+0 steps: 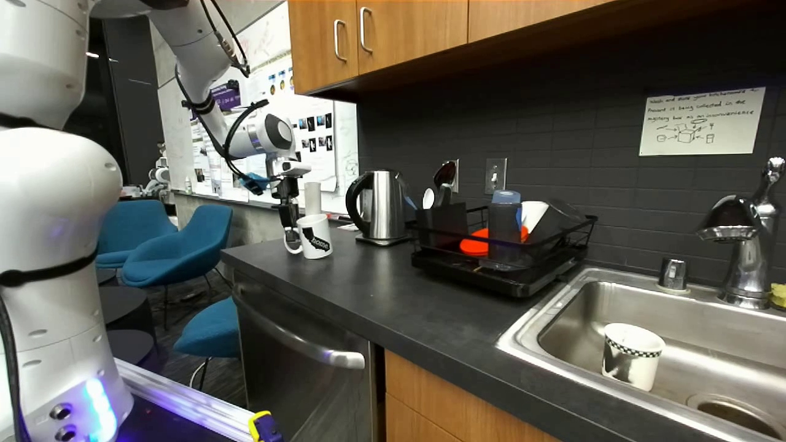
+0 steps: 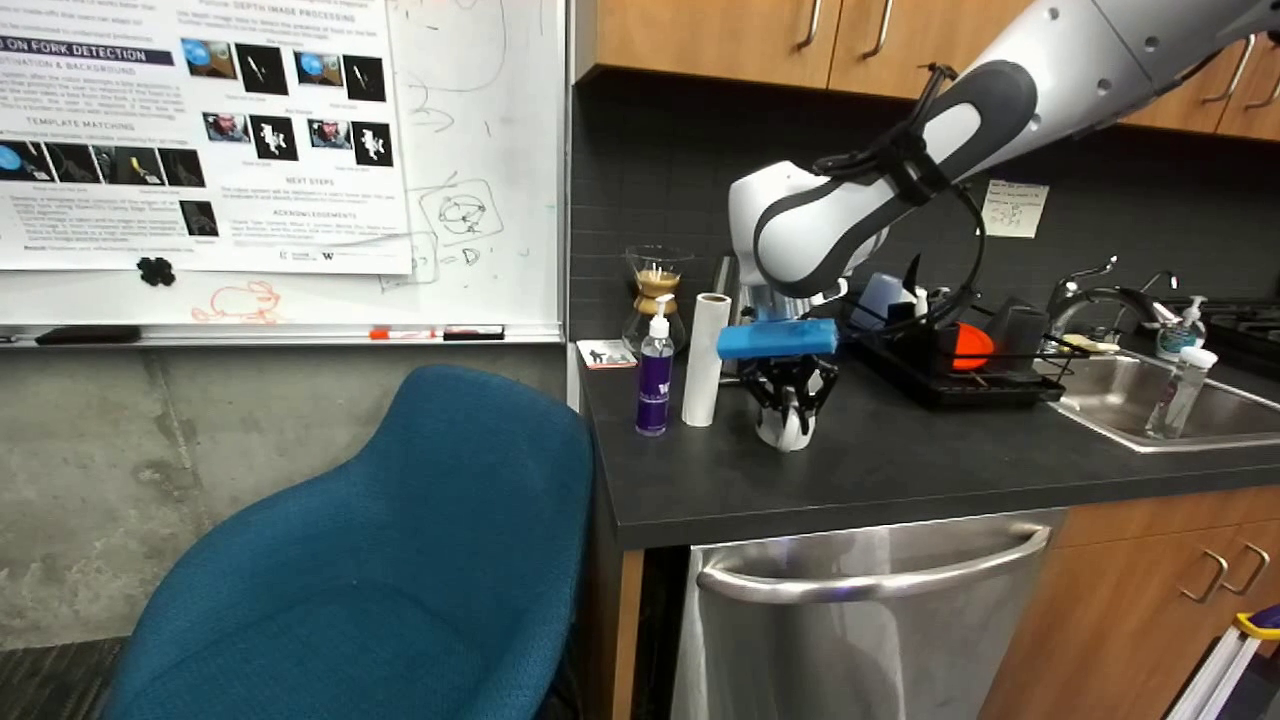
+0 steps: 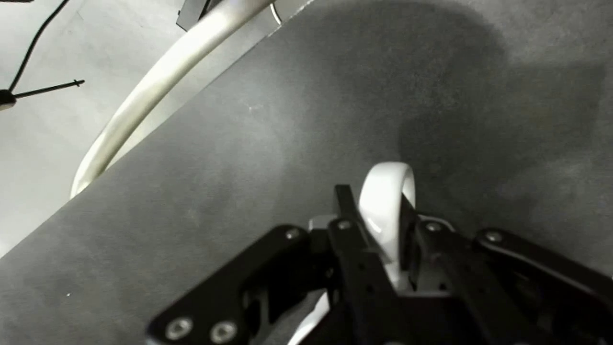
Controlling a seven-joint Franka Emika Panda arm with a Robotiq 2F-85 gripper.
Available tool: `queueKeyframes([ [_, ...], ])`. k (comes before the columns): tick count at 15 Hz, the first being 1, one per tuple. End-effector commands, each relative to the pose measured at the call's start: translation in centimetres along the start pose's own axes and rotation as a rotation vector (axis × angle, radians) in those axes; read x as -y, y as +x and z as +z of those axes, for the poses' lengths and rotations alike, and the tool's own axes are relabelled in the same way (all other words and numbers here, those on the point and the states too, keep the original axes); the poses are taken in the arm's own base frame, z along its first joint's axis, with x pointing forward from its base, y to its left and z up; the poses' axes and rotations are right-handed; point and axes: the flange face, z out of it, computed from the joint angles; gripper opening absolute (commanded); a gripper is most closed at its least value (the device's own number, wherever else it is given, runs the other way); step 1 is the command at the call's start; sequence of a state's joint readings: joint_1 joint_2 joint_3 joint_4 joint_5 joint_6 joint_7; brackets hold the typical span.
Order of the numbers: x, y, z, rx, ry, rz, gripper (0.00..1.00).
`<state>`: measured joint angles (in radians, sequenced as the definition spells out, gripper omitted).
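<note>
You have, in an exterior view: steel kettle (image 1: 385,205) near ctr.; blk. dish rack (image 1: 470,275), 3 o'clock; sink (image 1: 706,347), 4 o'clock, w/ checker-rim cup (image 1: 627,363) inside; handwritten notice (image 1: 702,123), 2 o'clock. Also, in an exterior view: blue chair (image 2: 400,540), 8 o'clock; pump btl. (image 2: 655,388) at ctr., beside wht. roll (image 2: 706,360).

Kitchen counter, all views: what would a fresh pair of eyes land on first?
Probably the tool, closed on the handle of the white "home" mug near the end of the dark countertop. Next, the large teal chair in the foreground of an exterior view. Then the checker-rimmed cup inside the stainless-steel sink.
</note>
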<state>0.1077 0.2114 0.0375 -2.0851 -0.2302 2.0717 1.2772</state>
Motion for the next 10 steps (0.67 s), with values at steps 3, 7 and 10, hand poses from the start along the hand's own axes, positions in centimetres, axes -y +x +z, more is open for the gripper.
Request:
queueKeyframes([
  [3, 0.1, -2.8, -1.4, -0.013, -0.007, -0.061, 0.47],
  [7, 0.4, -3.7, -2.0, -0.022, 0.004, -0.082, 0.69],
  [10, -0.1, -3.7, -3.1, -0.025, 0.024, -0.094, 0.89],
])
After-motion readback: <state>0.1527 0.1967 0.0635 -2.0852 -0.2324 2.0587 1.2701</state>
